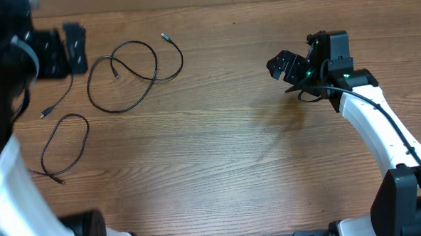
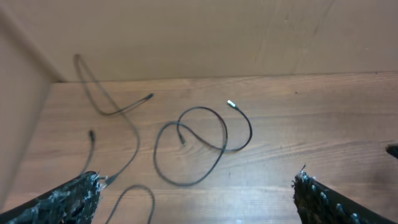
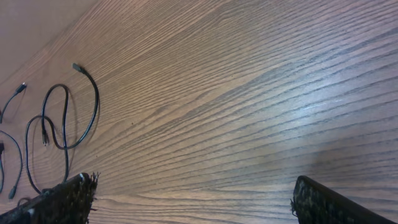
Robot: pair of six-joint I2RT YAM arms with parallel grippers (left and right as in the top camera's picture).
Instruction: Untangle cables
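Bringing the left gripper (image 1: 76,50) down on the looped cable (image 1: 155,63) near a plug end, away from where it crosses itself, looks the cleanest way to draw it straight without dragging the other two cables, which lie just beside it at the left of the table (image 1: 233,152). Both grippers stand wide and hold nothing, and the right gripper (image 1: 283,66) hovers well apart from the cables. No container shows in any view.

Brown wood-grain counter (image 1: 219,153), grain running lengthwise, faint sheen. Plain tan back panel (image 2: 205,37) upright along far edge; similar side panel (image 2: 15,112) meeting it at left.
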